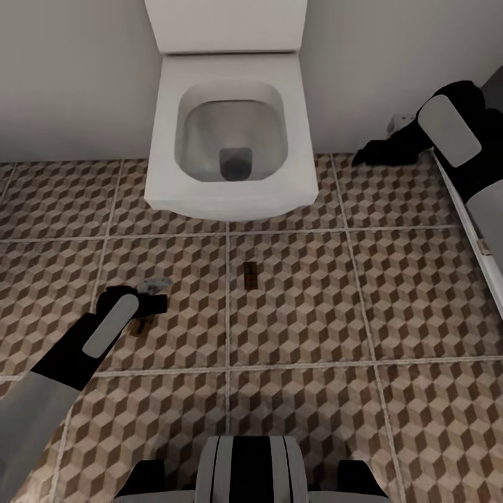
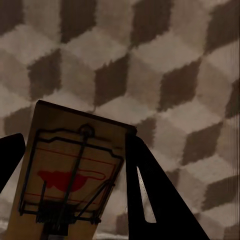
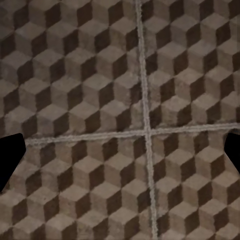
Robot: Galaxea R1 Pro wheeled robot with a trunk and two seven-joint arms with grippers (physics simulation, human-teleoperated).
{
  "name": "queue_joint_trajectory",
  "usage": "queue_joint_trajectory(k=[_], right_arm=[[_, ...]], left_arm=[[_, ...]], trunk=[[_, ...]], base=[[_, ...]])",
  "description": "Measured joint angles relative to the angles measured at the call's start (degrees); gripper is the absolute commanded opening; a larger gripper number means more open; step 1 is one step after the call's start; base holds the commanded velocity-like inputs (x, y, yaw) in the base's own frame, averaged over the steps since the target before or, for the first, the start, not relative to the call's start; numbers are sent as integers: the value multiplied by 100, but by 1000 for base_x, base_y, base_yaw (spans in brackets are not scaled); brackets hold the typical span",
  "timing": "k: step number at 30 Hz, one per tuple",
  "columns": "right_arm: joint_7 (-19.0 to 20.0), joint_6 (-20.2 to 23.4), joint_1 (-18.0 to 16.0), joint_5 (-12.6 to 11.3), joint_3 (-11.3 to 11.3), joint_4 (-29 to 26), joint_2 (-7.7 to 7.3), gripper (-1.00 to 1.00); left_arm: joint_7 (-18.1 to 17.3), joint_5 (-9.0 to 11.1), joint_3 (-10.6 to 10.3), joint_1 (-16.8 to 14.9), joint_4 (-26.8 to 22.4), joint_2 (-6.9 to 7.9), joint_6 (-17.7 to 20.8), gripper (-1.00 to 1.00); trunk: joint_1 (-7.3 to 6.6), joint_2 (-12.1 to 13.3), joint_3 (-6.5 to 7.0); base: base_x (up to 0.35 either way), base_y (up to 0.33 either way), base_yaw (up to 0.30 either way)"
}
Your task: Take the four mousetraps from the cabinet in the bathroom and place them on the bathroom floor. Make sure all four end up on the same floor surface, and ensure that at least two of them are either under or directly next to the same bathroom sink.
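- Bathroom floor (image 1: 300, 314): square tiles in a brown, beige and grey cube pattern, pale grout lines.
- Toilet (image 1: 230, 140): white, lid up, standing against the wall at the far edge of the floor.
- Mousetrap on the floor (image 1: 249, 275): small tan board with dark wire, lying flat in front of the toilet, well apart from both grippers.
- Left gripper (image 1: 143, 314): low over the floor, to the left of that trap. In the left wrist view a second mousetrap (image 2: 70, 175), red mark on its face, sits between the dark fingers (image 2: 150, 200), which are closed against its edges.
- Right gripper (image 1: 370, 152): raised at the right, beside the toilet. Its fingertips (image 3: 10, 155) stand wide apart, holding nothing, above the floor tiles.
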Motion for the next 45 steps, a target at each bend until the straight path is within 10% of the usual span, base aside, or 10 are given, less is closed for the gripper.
queue_joint_trajectory(k=[31,45], right_arm=[[-4,0,-449,5,8,419,7,100],[-8,-1,-507,1,12,455,17,100]], left_arm=[[-5,-19,-11,-289,-343,-14,-534,-100],[0,-133,-47,-304,-535,-237,-644,-100]], trunk=[[30,-16,-267],[39,-20,-333]], base=[[0,0,0],[0,0,0]])
